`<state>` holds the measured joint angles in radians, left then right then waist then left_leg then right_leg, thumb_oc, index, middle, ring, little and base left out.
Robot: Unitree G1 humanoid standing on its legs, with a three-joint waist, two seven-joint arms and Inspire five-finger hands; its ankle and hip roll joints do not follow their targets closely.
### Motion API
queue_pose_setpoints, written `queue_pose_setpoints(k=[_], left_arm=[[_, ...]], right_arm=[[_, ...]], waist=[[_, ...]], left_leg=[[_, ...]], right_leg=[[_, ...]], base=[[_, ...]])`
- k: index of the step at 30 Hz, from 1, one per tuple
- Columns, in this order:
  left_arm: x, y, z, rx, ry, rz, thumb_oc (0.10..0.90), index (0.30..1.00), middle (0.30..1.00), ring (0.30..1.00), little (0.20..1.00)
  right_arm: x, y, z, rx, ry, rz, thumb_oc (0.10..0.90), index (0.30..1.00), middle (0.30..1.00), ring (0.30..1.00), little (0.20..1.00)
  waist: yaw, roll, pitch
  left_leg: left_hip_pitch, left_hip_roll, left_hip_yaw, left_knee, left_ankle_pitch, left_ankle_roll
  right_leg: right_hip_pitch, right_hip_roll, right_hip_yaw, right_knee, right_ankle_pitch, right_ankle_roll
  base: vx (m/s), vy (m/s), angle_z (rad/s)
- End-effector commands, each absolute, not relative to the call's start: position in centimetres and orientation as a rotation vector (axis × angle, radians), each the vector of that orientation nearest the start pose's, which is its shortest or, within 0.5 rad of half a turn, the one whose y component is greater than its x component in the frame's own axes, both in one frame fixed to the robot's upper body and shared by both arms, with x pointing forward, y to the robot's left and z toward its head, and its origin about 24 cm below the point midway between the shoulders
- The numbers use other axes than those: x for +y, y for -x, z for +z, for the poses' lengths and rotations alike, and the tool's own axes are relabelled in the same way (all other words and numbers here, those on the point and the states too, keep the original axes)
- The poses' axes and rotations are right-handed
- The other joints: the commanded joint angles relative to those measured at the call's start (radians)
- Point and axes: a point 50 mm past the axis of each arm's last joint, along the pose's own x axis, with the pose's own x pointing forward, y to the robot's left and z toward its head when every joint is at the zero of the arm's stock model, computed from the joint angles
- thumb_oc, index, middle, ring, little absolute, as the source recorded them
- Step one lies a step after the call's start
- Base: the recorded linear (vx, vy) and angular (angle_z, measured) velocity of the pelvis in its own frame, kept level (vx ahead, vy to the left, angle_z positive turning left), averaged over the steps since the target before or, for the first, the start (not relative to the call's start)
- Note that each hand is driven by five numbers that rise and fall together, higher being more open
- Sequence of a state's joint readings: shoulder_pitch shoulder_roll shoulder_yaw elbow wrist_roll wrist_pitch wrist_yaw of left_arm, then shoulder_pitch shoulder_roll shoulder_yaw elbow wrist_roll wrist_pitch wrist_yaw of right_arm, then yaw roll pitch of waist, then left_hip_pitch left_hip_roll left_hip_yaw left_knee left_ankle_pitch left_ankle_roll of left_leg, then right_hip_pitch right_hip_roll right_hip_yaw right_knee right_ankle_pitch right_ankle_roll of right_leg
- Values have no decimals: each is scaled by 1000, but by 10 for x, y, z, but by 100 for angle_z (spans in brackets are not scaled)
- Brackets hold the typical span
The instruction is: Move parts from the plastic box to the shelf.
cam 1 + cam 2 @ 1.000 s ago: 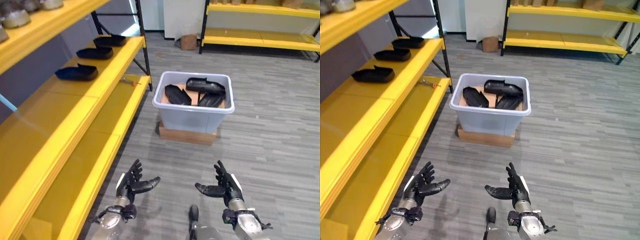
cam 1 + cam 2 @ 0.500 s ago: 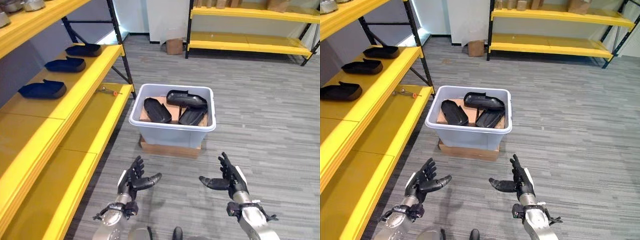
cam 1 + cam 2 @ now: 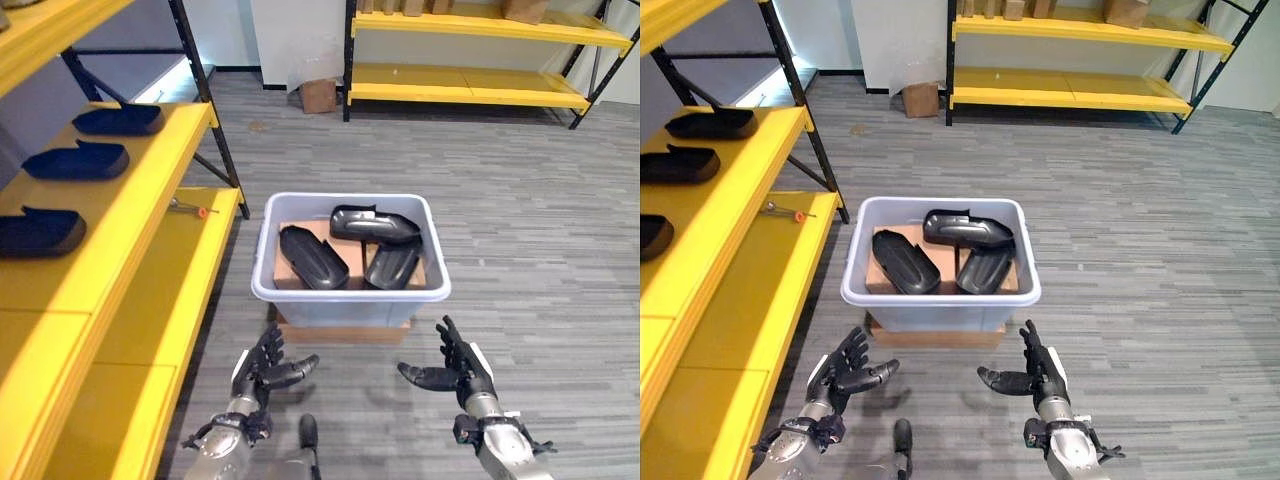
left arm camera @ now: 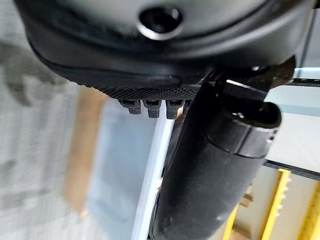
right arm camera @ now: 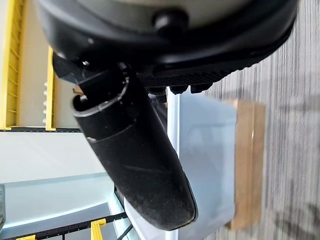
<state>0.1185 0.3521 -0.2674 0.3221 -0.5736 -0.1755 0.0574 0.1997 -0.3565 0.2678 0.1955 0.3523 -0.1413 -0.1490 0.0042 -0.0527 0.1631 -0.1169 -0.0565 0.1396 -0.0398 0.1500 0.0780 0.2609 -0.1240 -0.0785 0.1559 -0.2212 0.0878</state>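
Three parts (image 3: 80, 160) sitting on shelf (image 3: 150, 190); three parts (image 3: 375, 222) lying in box (image 3: 350, 300). Left hand (image 3: 262, 368) and right hand (image 3: 460, 372) hovering just before box, fingers spread, holding nothing. Task seeming about half done.

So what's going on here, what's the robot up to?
The robot is facing a plastic box on the floor with three black parts in it. Both hands are open and empty, held low in front of the box: left hand, right hand. Neither is touching the box. Three similar parts already lie on the yellow shelf to its left. No part is being carried right now.
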Motion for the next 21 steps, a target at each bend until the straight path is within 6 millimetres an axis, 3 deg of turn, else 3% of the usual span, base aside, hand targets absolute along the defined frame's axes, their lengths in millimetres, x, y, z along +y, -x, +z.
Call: queue_pose_setpoints(k=[1,4,5,6,8,11,13,15,16,17,18,20,21], left_arm=[[200,-218,-7,132,148,-2,900,1000,1000,1000,1000],[202,-221,-4,122,123,-6,900,1000,1000,1000,1000],[202,-221,-4,122,123,-6,900,1000,1000,1000,1000],[203,-223,-2,116,104,-15,900,1000,1000,1000,1000],[203,-222,-3,124,89,-22,900,1000,1000,1000,1000],[203,-222,-3,125,93,-29,900,1000,1000,1000,1000],[203,-222,-3,122,103,-27,900,1000,1000,1000,1000],[204,-221,-3,122,109,-25,900,1000,1000,1000,1000],[204,-221,-4,124,107,-25,900,1000,1000,1000,1000],[204,-221,-4,124,107,-25,900,1000,1000,1000,1000],[203,-219,-6,135,104,-33,900,1000,1000,1000,1000],[203,-218,-8,142,105,-34,900,1000,1000,1000,1000],[203,-215,-11,152,108,-28,900,1000,1000,1000,1000]], right_arm=[[-181,-218,6,76,47,46,900,1000,1000,1000,1000],[-176,-219,3,88,38,63,900,1000,1000,1000,1000],[-176,-219,3,88,38,63,900,1000,1000,1000,1000],[-173,-218,4,85,29,74,900,1000,1000,1000,1000],[-172,-216,3,91,30,74,900,1000,1000,1000,1000],[-174,-215,2,94,19,61,900,1000,1000,1000,1000],[-175,-216,2,92,12,47,900,1000,1000,1000,1000],[-176,-218,5,81,23,52,900,1000,1000,1000,1000],[-176,-218,6,76,33,57,900,1000,1000,1000,1000],[-176,-218,6,76,33,57,900,1000,1000,1000,1000],[-177,-217,7,76,37,59,900,1000,1000,1000,1000],[-177,-216,7,76,31,60,900,1000,1000,1000,1000],[-178,-214,6,81,28,58,900,1000,1000,1000,1000]], waist=[[23,-8,-60],[12,4,-43],[13,3,-43],[-6,22,-20],[-16,40,-9],[-34,57,-2],[-39,61,7],[-48,61,10],[-58,53,11],[-58,54,12],[-69,44,7],[-69,37,2],[-57,27,-18]], left_leg=[[-9,80,-26,73,-62,-61],[37,53,-45,64,-95,-22],[37,53,-43,63,-95,-21],[73,48,-54,60,-113,-4],[104,46,-58,56,-130,7],[145,49,-59,44,-145,-2],[164,57,-53,38,-155,-15],[176,64,-61,27,-158,-27],[189,65,-74,24,-165,-37],[190,66,-73,23,-165,-37],[197,67,-85,22,-171,-46],[204,74,-86,17,-175,-56],[211,83,-75,8,-177,-67]], right_leg=[[-106,-16,-9,67,207,51],[-211,-12,22,295,324,69],[-215,-13,24,300,322,69],[-276,3,36,430,369,73],[-331,-15,8,490,352,61],[-393,-44,-52,375,273,32],[-405,-78,-90,231,276,36],[-405,-94,-76,139,301,51],[-400,-104,-27,74,345,71],[-399,-103,-27,73,346,71],[-384,-101,31,35,363,81],[-354,-100,37,-4,355,82],[-312,-103,-8,-77,335,81]], base=[[216,172,-3],[154,150,10],[139,159,18],[136,151,22],[201,163,18],[206,56,9],[153,-56,5],[143,-120,13],[109,-111,21],[147,-188,31],[72,-103,34],[122,-188,46],[128,-191,34]])
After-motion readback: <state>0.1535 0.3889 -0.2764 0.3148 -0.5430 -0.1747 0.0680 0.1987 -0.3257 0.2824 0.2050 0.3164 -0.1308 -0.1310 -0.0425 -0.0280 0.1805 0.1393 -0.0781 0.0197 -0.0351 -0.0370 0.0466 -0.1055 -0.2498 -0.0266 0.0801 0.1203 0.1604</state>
